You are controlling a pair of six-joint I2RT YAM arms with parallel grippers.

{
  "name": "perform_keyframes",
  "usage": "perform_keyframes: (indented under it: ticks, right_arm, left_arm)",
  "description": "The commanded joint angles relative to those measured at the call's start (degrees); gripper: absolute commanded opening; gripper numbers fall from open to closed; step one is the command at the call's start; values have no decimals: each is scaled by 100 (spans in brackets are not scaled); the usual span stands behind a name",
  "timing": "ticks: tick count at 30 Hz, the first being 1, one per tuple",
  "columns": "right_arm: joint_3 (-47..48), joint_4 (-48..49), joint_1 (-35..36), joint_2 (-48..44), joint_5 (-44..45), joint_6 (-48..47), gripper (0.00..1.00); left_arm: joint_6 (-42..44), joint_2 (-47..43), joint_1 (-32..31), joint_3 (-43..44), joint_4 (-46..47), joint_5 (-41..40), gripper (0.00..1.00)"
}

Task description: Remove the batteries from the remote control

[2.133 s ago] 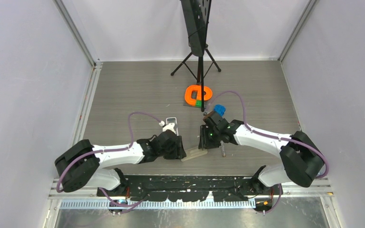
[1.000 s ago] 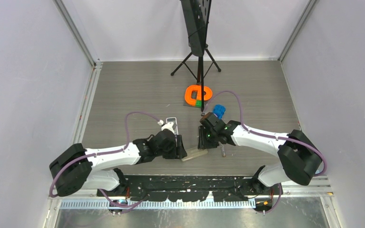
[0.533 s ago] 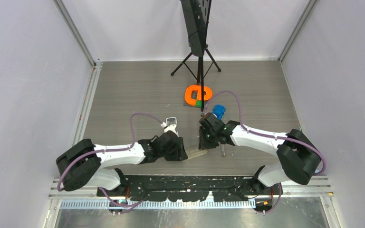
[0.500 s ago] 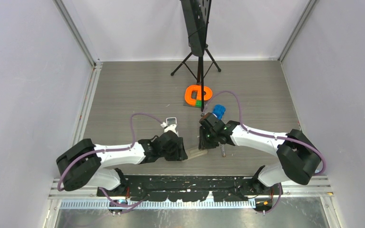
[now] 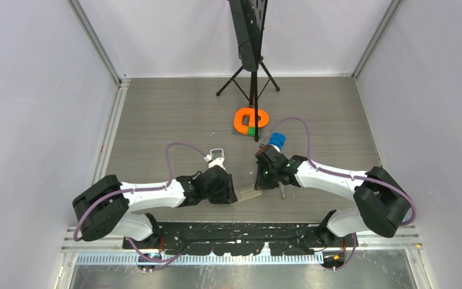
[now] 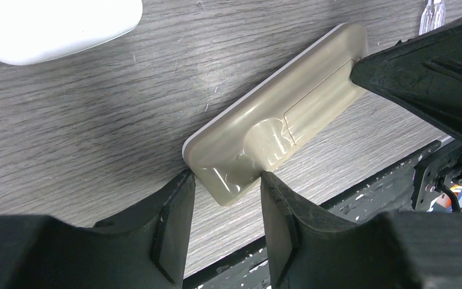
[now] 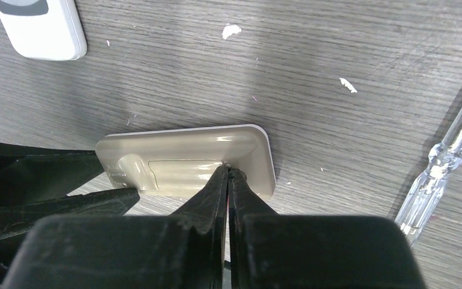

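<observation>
A beige remote control (image 5: 249, 194) lies back-up on the table, its battery cover closed. The batteries are hidden inside it. My left gripper (image 5: 233, 194) holds the remote's rounded end between its two fingers (image 6: 224, 177). The remote (image 6: 277, 120) runs away from it toward the right gripper. My right gripper (image 5: 262, 182) is shut with nothing between its fingers. Its joined tips (image 7: 228, 170) press on the edge of the battery cover on the remote (image 7: 180, 159).
A white remote (image 5: 216, 158) lies just beyond the left gripper, also in the wrist views (image 6: 48, 24) (image 7: 42, 24). A clear-handled screwdriver (image 5: 282, 191) (image 7: 451, 156) lies right of the beige remote. An orange holder (image 5: 251, 119), a blue object (image 5: 277, 140) and a tripod stand (image 5: 254, 72) are farther back.
The left wrist has barely moved, and the white remote shows about as before. The right gripper has shut, its tips on the beige remote.
</observation>
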Motion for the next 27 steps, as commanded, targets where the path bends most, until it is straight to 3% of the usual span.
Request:
perform_keyframes:
  ticks: [1, 10, 22, 27]
  right_arm:
    - [-187, 1051, 145, 10, -499, 591, 2]
    - [-171, 1420, 146, -413, -724, 593, 0]
    - [-410, 1496, 62, -983, -225, 775, 0]
    - [-290, 1089, -51, -1023, 229, 628, 0]
  left_arm:
    - [63, 166, -41, 53, 12, -391, 45]
    - [130, 139, -43, 100, -89, -549, 46]
    - [241, 222, -43, 263, -257, -612, 47]
    - [248, 94, -42, 230, -291, -669, 49]
